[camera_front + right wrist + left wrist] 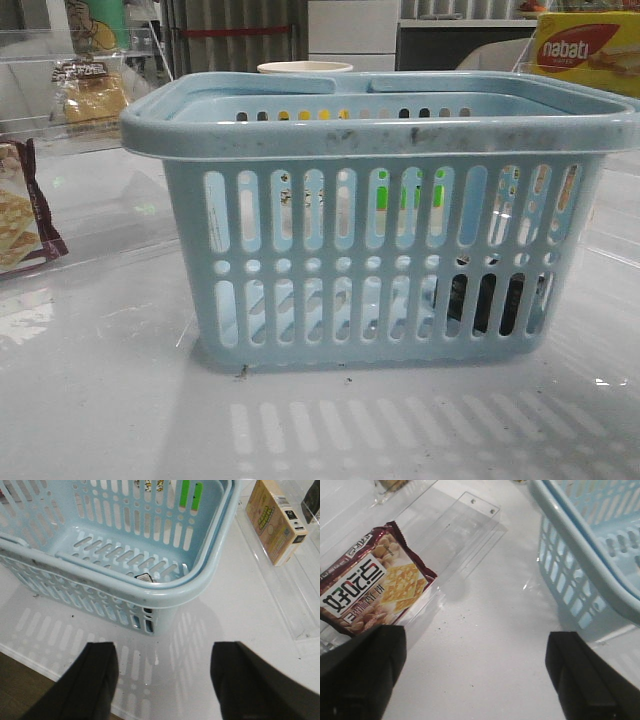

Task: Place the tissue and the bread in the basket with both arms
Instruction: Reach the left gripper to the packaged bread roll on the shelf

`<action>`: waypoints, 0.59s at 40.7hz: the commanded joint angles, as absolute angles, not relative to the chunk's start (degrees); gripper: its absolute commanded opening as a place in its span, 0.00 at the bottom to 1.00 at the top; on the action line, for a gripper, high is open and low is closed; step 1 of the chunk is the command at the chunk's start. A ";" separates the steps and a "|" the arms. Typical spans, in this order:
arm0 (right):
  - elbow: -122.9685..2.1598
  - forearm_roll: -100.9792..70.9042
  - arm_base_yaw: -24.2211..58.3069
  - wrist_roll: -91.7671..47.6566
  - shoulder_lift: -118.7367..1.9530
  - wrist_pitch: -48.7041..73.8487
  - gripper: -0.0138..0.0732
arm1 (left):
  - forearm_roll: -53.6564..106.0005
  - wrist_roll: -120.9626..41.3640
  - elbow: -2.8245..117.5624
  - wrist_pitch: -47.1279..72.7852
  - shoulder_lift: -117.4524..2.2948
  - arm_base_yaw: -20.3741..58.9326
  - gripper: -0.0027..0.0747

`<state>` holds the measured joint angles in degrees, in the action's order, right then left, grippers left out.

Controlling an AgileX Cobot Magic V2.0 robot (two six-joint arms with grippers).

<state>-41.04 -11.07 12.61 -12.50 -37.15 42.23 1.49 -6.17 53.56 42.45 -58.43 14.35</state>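
The light-blue basket [380, 135] fills the middle of the front view. The dark tissue pack [487, 303] lies inside it on the floor at the right corner, seen through the slots. In the right wrist view only a dark bit of the tissue pack [145, 578] shows behind the basket rim [165, 592]. The bread pack [90, 97] sits on a clear shelf at the far left. My left gripper [475, 675] is open and empty over bare table, between the cracker packet and the basket [585, 565]. My right gripper [162, 680] is open and empty just outside the basket's near corner. Neither gripper shows in the front view.
A maroon-edged cracker packet [370, 580] lies in a clear tray at the left [20, 215]. A yellow-red nabati box [590, 45] stands at the back right. A tan box [275, 520] lies in a clear tray beside the basket. A cup [305, 68] stands behind the basket.
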 commanded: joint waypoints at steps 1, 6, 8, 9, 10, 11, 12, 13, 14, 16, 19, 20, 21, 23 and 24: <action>-42.61 -11.20 12.17 -12.57 -36.91 38.60 0.75 | 1.57 -5.48 59.08 38.91 -63.87 12.20 0.84; -42.61 -11.20 12.17 -12.57 -36.91 38.60 0.75 | 1.57 -5.48 65.12 37.82 -71.67 10.37 0.84; -42.61 -11.20 12.17 -12.57 -36.91 38.60 0.75 | 1.57 -5.48 67.36 37.35 -74.85 9.86 0.84; -42.61 -11.20 12.17 -12.57 -36.91 38.60 0.75 | 1.57 -5.48 68.92 37.17 -76.20 9.53 0.84; -42.61 -11.20 12.17 -12.57 -36.91 38.60 0.75 | 1.57 -5.48 70.12 37.07 -77.97 9.34 0.84; -42.61 -11.20 12.17 -12.57 -36.91 38.60 0.75 | 1.57 -5.48 71.74 36.93 -79.73 9.25 0.84; -42.61 -11.20 12.17 -12.57 -36.91 38.60 0.75 | 1.45 -5.48 73.42 36.80 -81.00 9.01 0.84; -42.61 -11.20 12.17 -12.57 -36.91 38.60 0.75 | 1.45 -5.48 74.69 36.65 -82.69 8.86 0.84; -42.61 -11.20 12.17 -12.57 -36.91 38.60 0.75 | 1.45 -5.59 76.36 36.46 -83.95 8.72 0.84; -42.61 -11.20 12.17 -12.57 -36.91 38.60 0.75 | 1.45 -5.66 78.84 36.03 -86.76 8.26 0.84; -42.61 -11.20 12.17 -12.57 -36.91 38.60 0.75 | 1.45 -5.66 83.37 35.89 -90.56 7.47 0.84; -42.61 -11.20 12.17 -12.57 -36.91 38.60 0.75 | 1.45 -5.66 84.56 35.89 -91.96 7.19 0.84; -42.61 -11.20 12.17 -12.57 -36.91 38.60 0.75 | 1.45 -5.66 85.71 35.89 -92.94 7.05 0.84; -42.61 -11.20 12.17 -12.57 -36.91 38.60 0.75 | 1.45 -5.66 88.15 35.63 -95.06 6.60 0.84; -42.61 -11.20 12.17 -12.57 -36.91 38.60 0.75 | 1.45 -5.66 89.44 35.48 -95.93 6.34 0.84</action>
